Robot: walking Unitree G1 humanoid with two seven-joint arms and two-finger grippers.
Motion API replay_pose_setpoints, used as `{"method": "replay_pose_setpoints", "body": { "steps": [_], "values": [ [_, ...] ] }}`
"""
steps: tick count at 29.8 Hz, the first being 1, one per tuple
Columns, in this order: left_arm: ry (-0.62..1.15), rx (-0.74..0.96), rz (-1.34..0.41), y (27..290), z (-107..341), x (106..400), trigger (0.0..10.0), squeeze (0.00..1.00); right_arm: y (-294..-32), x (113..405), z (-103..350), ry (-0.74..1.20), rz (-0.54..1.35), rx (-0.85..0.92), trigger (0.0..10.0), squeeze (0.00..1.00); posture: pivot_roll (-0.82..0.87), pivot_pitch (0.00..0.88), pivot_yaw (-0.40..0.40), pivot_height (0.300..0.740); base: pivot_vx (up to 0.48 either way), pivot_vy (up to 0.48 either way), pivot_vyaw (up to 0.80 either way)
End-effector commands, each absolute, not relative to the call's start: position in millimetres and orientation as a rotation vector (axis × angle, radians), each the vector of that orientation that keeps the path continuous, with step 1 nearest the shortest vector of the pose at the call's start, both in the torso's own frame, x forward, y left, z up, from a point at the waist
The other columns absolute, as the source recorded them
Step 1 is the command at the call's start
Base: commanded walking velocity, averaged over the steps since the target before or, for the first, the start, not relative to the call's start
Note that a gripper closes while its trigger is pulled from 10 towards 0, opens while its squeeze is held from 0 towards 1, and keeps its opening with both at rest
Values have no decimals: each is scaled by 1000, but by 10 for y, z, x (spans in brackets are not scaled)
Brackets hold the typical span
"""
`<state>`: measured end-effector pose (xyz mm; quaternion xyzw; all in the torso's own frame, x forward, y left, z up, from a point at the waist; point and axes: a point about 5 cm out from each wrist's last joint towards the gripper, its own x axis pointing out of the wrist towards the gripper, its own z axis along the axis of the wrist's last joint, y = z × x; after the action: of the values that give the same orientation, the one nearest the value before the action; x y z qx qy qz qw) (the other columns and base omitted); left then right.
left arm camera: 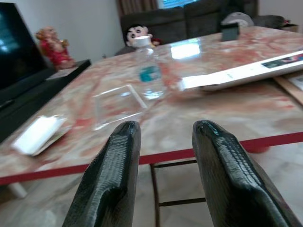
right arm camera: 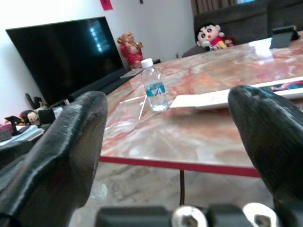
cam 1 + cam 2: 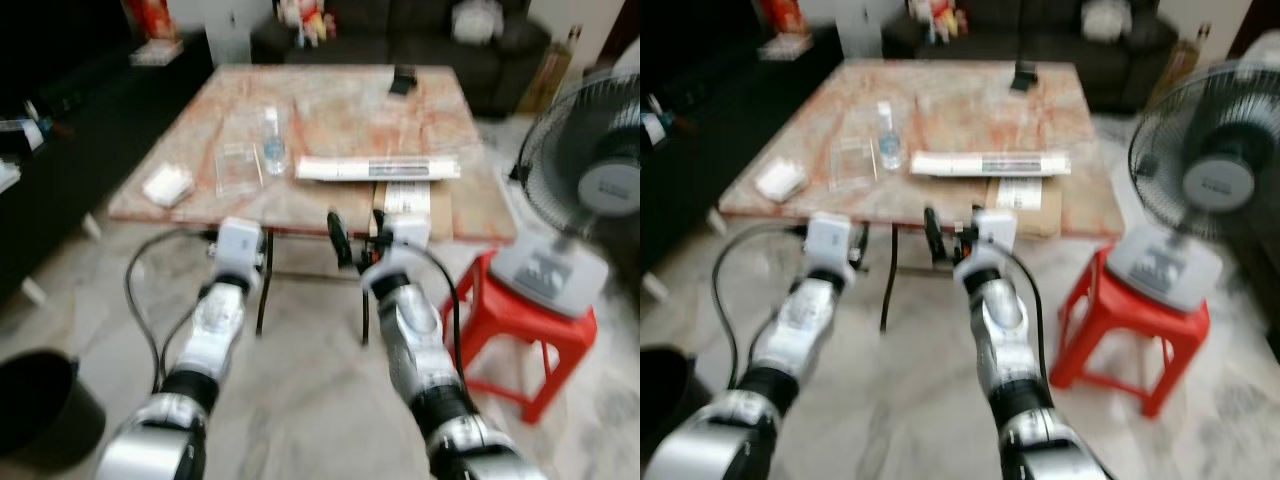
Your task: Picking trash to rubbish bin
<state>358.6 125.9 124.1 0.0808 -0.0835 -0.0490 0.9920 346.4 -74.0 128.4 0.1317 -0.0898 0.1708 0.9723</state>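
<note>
Pretty blurry up top, but plenty around the water bottle to go by: clear plastic container just beside it on the robot's left, white packet further that way near the edge, long white box lying flat on the bottle's other side, cardboard piece poking out under that box at the near edge. Small dark stand way back behind the bottle, near the far edge. All sitting on a pink marble surface with a red rim and dark legs. Around it: dark sofa with a cartoon doll behind, big black TV and a red figurine off to the bottle's left, standing fan on a red stool off to the right, black bin on the pale marble floor well short of the surface on the left. Left gripper and right gripper both held out in front of the near edge, jaws released with a clear gap, nothing in them. Bottle standing upright on the surface, well beyond both sets of jaws, roughly ahead of the left one.
</note>
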Motion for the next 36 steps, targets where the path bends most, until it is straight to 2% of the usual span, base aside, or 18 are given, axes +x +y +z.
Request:
{"method": "replay_pose_setpoints", "body": {
  "steps": [1, 2, 8, 9, 34, 35, 36],
  "values": [
    [-172, 163, -137, 1164, 1264, 3590, 10000, 1000, -662, 3470, 1326, -182, 351, 274, 10000, 1000, -52, 20, 37, 740, 465, 0, 0],
    [-171, 153, -149, 1147, 1261, 3588, 10000, 1000, -658, 3471, 1323, -179, 351, 276, 10000, 937, -51, 20, 37, 740, 469, 0, 0],
    [-178, 159, -165, 1125, 1267, 3582, 10000, 1000, -660, 3474, 1326, -178, 350, 280, 10000, 965, -51, 20, 36, 740, 468, 0, 0],
    [-179, 158, -167, 1119, 1270, 3582, 10000, 1000, -656, 3473, 1323, -175, 351, 276, 10000, 0, -51, 20, 36, 740, 469, 0, 0],
    [-199, 254, -264, 1021, 1265, 3547, 10000, 1000, -651, 3471, 1297, -155, 343, 275, 10000, 0, -48, 20, 32, 740, 469, 0, 0],
    [-206, 300, -289, 992, 1260, 3535, 10000, 212, -653, 3472, 1297, -154, 342, 274, 10000, 0, -47, 22, 31, 740, 428, 0, 0],
    [-208, 306, -299, 981, 1253, 3527, 10000, 0, -653, 3472, 1297, -154, 342, 275, 10000, 0, -47, 22, 31, 740, 401, 0, 0]
  ]
}}
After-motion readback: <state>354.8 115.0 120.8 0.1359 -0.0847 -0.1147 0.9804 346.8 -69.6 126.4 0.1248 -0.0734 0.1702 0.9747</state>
